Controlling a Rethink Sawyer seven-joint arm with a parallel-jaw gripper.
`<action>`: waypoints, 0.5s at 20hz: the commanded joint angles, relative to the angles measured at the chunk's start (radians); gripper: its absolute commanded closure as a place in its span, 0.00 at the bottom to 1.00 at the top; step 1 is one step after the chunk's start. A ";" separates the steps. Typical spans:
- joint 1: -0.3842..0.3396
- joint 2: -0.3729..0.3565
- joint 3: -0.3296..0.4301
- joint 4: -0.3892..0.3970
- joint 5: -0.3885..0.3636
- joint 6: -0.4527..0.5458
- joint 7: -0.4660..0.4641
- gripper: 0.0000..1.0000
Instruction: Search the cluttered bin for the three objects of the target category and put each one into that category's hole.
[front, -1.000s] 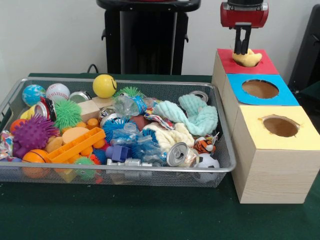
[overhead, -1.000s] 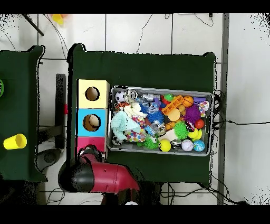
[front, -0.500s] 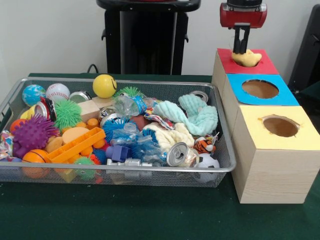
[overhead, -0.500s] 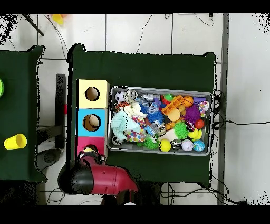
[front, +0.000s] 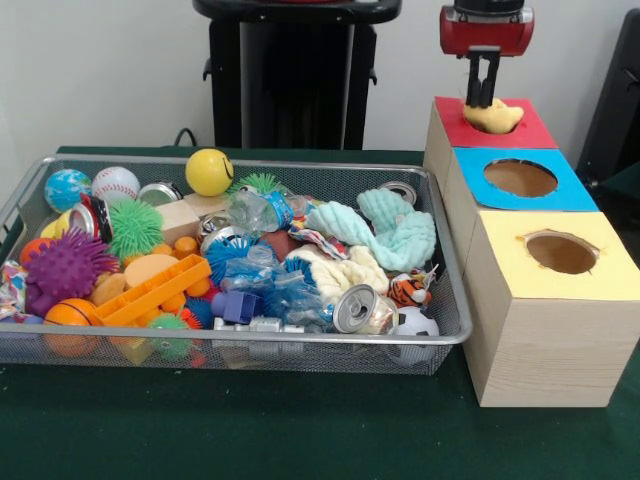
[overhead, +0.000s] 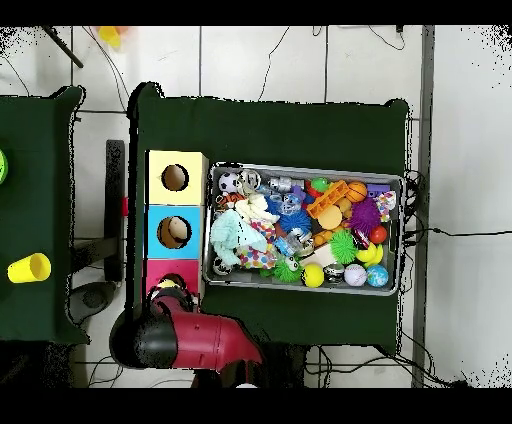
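Gripper (front: 484, 100) unmoved, no legible txt.

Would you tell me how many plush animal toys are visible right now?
2: a pale yellow one at the red-topped box's hole under the gripper, and a tiger in the bin. More may be buried.

- We see the pale yellow plush (front: 494, 117) lying over the red-topped box (front: 530, 131), covering its hole.
- Blue-topped hole (front: 520, 178) and yellow-topped hole (front: 561, 253) stand unobstructed.
- The bin (front: 446, 290) is packed throughout.
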 joint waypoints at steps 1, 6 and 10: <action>0.007 0.094 0.069 0.004 0.051 -0.112 0.254 1.00; 0.033 0.123 0.066 -0.009 0.074 -0.141 0.267 1.00; 0.032 0.165 0.087 -0.018 0.090 -0.187 0.273 1.00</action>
